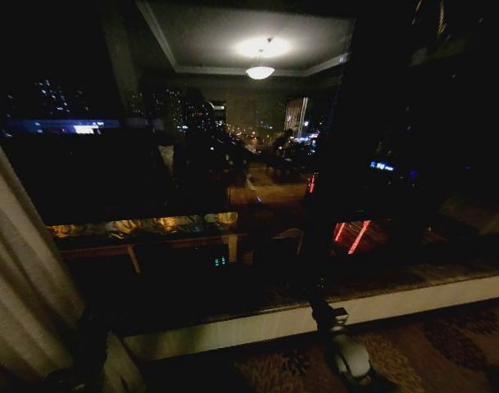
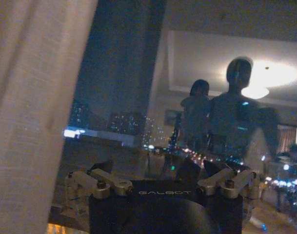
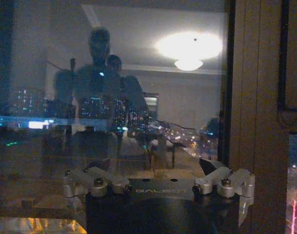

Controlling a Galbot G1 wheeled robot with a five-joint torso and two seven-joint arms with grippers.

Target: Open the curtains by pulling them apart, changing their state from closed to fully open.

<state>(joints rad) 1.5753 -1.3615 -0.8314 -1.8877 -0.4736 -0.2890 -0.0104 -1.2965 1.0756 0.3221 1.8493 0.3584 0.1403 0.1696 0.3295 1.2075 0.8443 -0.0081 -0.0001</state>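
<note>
Curtains (image 1: 24,270) are being shown gathered at about eight o'clock in the head view, a sheer cream-white pleated panel bunched against the left edge; the same cloth (image 2: 36,112) is hanging at nine o'clock in the left wrist view, its loose weave visible; the window glass (image 1: 233,164) across the middle is standing uncovered, so the task is being judged as largely done on this side; whether a panel is hanging at the far right cannot be told in the dark. The fabric is being judged light, soft and limp, likely to slip through a loose pinch and to drag along its rail rather than swing; a hold is best being taken on a bunched vertical fold near the panel's inner edge, not on a single thin layer.

The left gripper (image 2: 155,183) is being held just beside the cloth, facing the glass, with its fingers spread wide and nothing between them; the right gripper (image 3: 160,180) is being held toward the window frame (image 3: 250,117) at three o'clock, fingers likewise spread and empty; in the head view a dark arm (image 1: 335,327) is being seen low at five o'clock above the patterned carpet (image 1: 446,352).
</note>
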